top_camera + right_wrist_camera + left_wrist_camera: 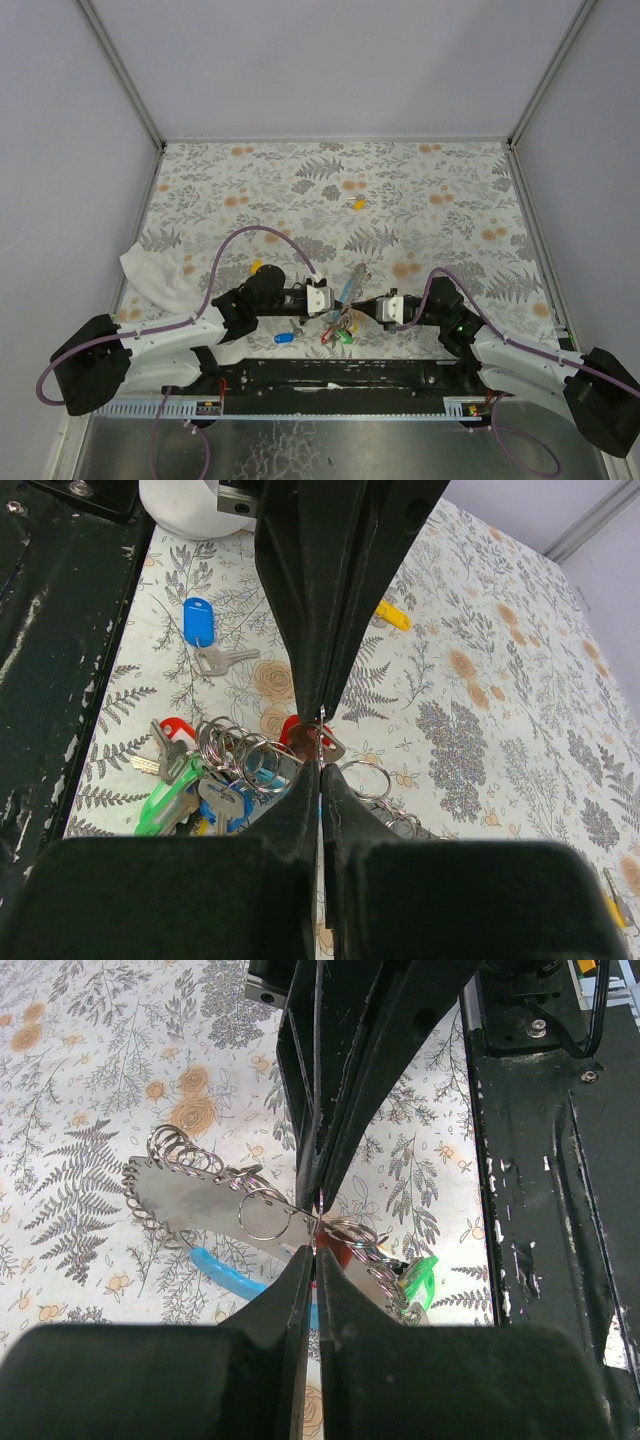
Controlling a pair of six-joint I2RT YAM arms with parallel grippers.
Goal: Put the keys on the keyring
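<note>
Lab test booth, plain white walls point(330, 60), aluminium frame posts point(122, 70), floral-covered table point(450, 170)

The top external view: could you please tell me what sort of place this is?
Probably a robot test cell in a lab: plain white walls on a metal frame enclose a table with a leaf-print cover, and the left arm and right arm are bolted at its near edge.

Counter point(420, 180): white, grey fern print, orange blooms. Key heads as named: blue key point(198, 620), green key point(166, 804), red key point(296, 730), yellow key point(392, 616). Keyring point(244, 1216): silver. Cloth point(160, 275): white.
</note>
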